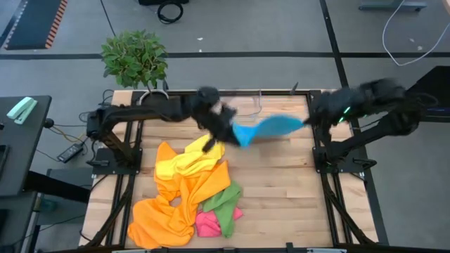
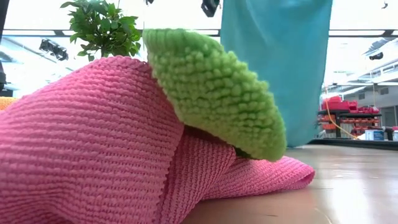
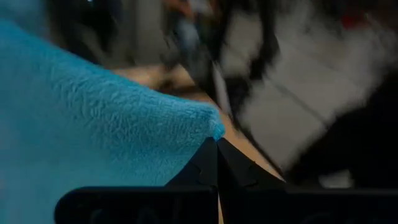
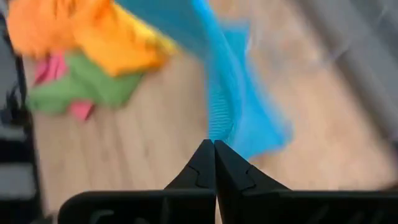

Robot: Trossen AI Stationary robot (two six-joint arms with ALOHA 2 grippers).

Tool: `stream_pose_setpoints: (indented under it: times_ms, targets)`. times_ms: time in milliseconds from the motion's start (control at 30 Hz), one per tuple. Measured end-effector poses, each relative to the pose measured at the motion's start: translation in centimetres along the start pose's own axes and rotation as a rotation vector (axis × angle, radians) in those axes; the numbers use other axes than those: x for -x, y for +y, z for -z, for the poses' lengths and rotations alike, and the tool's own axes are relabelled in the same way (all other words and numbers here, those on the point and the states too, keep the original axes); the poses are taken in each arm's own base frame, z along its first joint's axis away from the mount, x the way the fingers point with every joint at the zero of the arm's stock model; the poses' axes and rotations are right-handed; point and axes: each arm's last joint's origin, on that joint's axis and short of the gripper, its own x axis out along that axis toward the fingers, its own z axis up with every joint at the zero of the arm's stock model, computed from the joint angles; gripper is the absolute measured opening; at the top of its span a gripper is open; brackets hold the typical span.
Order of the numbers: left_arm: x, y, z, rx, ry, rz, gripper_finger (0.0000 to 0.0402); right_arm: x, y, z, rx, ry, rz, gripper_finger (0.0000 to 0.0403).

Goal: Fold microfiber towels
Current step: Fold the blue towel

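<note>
Blue towel hangs stretched between left gripper and right gripper.

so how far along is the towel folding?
Nothing folded yet. In hand: the blue towel, stretched in the air between the left tool and right tool, both shut on it. Left: the orange, yellow, green and pink towels, heaped unfolded.

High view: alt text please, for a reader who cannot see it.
Both arms hold a blue towel stretched in the air over the wooden table, the left pincer and right pincer each shut on an end. Orange, yellow, green and pink towels lie heaped below.
</note>
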Motion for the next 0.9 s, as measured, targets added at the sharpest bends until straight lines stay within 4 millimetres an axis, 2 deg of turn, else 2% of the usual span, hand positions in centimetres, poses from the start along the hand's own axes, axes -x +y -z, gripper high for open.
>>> stream_pose_setpoints:
  times_ms: [100, 167, 267, 367, 467, 600, 733, 833, 900]
  targets:
    - [-3.4, -1.4, 3.7, -0.008, 0.067, 0.073, 0.0001, -4.4, 2.3, 2.3, -0.065, 0.167, 0.026, 0.0]
    - [-4.9, -2.1, 6.2, 0.007, 0.053, 0.087, 0.0001, -7.0, 3.6, 4.4, -0.132, 0.248, 0.046, 0.0]
    - [-5.9, -2.4, 9.4, 0.103, -0.016, 0.02, 0.0001, -10.1, 5.8, 7.7, -0.243, 0.336, 0.028, 0.0]
    - [-6.6, -2.9, 12.0, 0.218, -0.086, -0.066, 0.0001, -12.2, 7.7, 10.3, -0.333, 0.383, -0.036, 0.0]
    - [-7.3, -4.3, 13.0, 0.299, -0.126, -0.136, 0.0001, -13.2, 9.1, 12.3, -0.37, 0.442, -0.068, 0.0]
    - [-9.1, -6.1, 13.8, 0.405, -0.116, -0.216, 0.0001, -12.9, 10.5, 13.9, -0.385, 0.476, -0.065, 0.0]
    - [-10.7, -8.1, 14.0, 0.495, -0.119, -0.299, 0.0001, -12.9, 11.0, 13.7, -0.365, 0.321, -0.032, 0.0]
    - [-11.1, -9.2, 14.3, 0.522, -0.139, -0.439, 0.0001, -13.5, 9.9, 12.9, -0.335, 0.181, 0.075, 0.0]
    - [-11.1, -9.2, 14.3, 0.529, -0.172, -0.55, 0.0001, -14.2, 8.9, 12.3, -0.318, 0.152, 0.16, 0.0]
